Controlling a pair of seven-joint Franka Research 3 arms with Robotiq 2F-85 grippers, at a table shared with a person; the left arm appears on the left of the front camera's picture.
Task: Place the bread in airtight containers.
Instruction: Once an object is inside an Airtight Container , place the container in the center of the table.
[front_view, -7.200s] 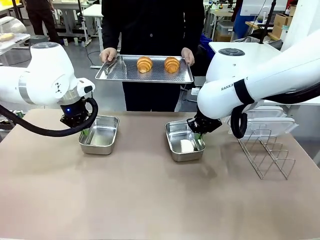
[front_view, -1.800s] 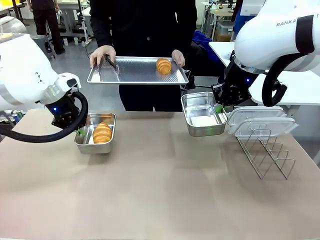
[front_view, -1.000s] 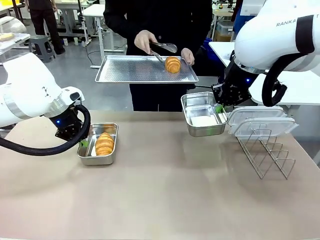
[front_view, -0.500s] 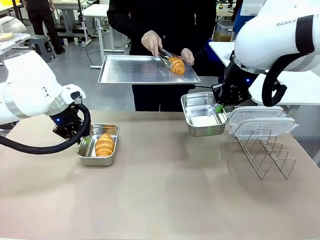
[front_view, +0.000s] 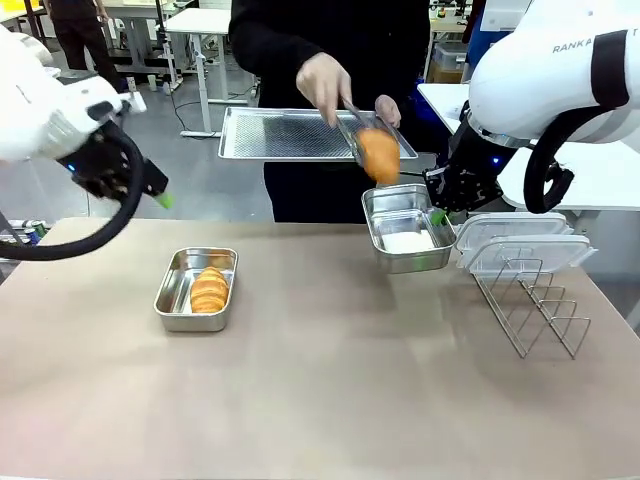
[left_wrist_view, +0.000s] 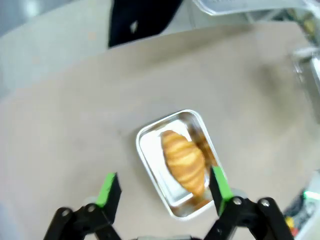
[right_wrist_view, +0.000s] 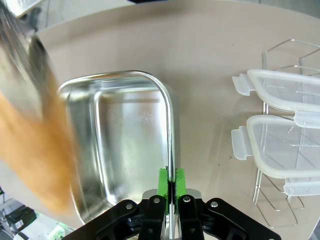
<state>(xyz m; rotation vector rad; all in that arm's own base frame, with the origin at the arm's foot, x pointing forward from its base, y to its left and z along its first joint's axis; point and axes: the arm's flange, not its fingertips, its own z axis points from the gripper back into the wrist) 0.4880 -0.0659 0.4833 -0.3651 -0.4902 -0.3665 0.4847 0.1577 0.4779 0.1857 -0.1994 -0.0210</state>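
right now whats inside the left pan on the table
One croissant lies inside the pan, with bare steel beside it. The floor under the croissant is covered.

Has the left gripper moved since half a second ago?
Yes. The left gripper has risen up and to the left, away from the pan it stood beside.

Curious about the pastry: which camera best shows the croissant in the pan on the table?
The left wrist view: it looks down on the whole croissant in its pan. The front view shows it smaller, farther off. The right wrist view faces the other pan.
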